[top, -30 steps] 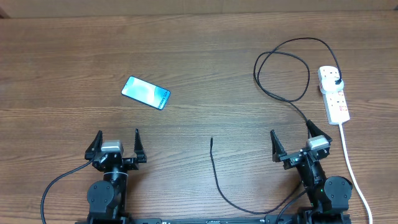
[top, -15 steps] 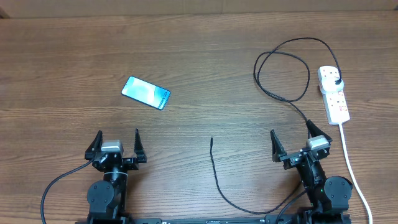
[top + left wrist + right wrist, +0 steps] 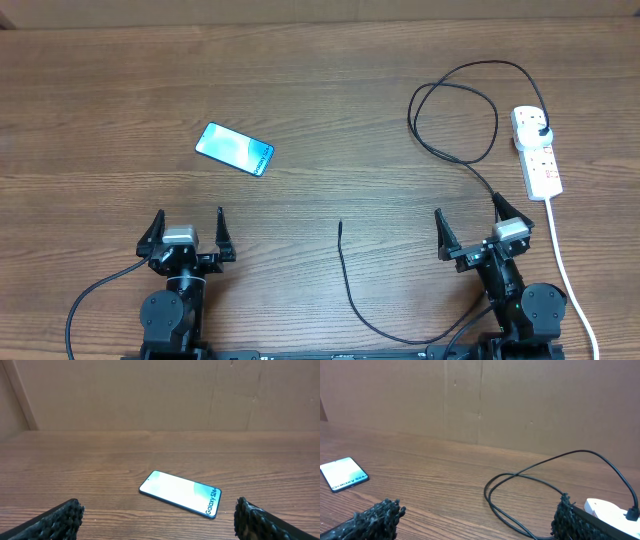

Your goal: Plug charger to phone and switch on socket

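Observation:
The phone (image 3: 235, 149) lies flat, screen up, left of the table's middle; it also shows in the left wrist view (image 3: 181, 492) and the right wrist view (image 3: 344, 473). The charger cable (image 3: 452, 108) loops at the right, its plug head (image 3: 541, 130) in the white socket (image 3: 537, 152). Its free tip (image 3: 340, 226) lies near the front middle. The loop shows in the right wrist view (image 3: 520, 490). My left gripper (image 3: 188, 226) is open and empty, in front of the phone. My right gripper (image 3: 469, 219) is open and empty, left of the socket.
The socket's thick white cord (image 3: 562, 265) runs down the right side toward the front edge. The charger cable passes under my right arm and curves along the front (image 3: 385, 330). A brown cardboard wall (image 3: 520, 400) stands behind the table.

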